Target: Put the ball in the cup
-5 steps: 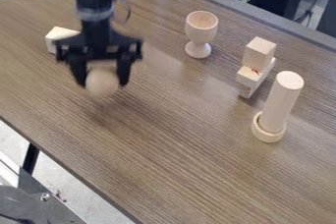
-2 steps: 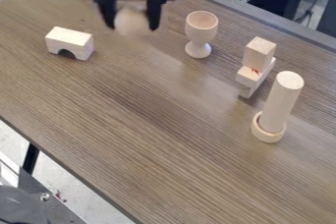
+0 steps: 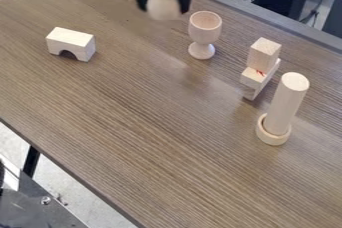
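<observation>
At the top of the camera view, the black gripper (image 3: 163, 8) is shut on a pale wooden ball (image 3: 163, 5), one finger on each side of it. The ball is off the table, up and to the left of the cup. The cup (image 3: 204, 28) is a wooden goblet standing upright on its stem at upper centre, its round mouth facing up. Ball and cup look apart.
An arched wooden block (image 3: 75, 43) lies at the left of the brown table (image 3: 133, 137). Right of the cup are stacked blocks (image 3: 262, 61), and nearer the camera a tall cylinder (image 3: 287, 103) stands in a wooden ring (image 3: 273, 137).
The gripper has moved up and to the right with the ball between its fingers, away from the arched block, which it had partly covered. Cup and blocks have stayed put.
</observation>
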Tool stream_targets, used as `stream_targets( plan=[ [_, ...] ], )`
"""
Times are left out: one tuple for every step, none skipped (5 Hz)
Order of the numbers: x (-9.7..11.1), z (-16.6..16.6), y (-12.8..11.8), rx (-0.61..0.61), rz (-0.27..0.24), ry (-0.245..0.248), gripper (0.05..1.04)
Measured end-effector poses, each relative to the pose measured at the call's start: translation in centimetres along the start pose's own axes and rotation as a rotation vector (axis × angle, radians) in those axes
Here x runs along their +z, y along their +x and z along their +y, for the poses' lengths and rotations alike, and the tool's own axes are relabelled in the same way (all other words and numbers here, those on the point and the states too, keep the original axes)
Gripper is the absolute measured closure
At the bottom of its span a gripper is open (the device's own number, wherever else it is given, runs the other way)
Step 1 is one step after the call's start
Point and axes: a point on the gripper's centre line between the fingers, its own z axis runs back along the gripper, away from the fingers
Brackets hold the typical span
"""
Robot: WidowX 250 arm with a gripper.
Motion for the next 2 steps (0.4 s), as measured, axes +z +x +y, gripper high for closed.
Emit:
stream_targets(
  plan=[
    [-0.7, -1.1, 1.8, -0.006, 0.004, -0.008, 0.305],
    [-2.4, -2.3, 3.4, -0.008, 0.015, -0.009, 0.305]
  ],
)
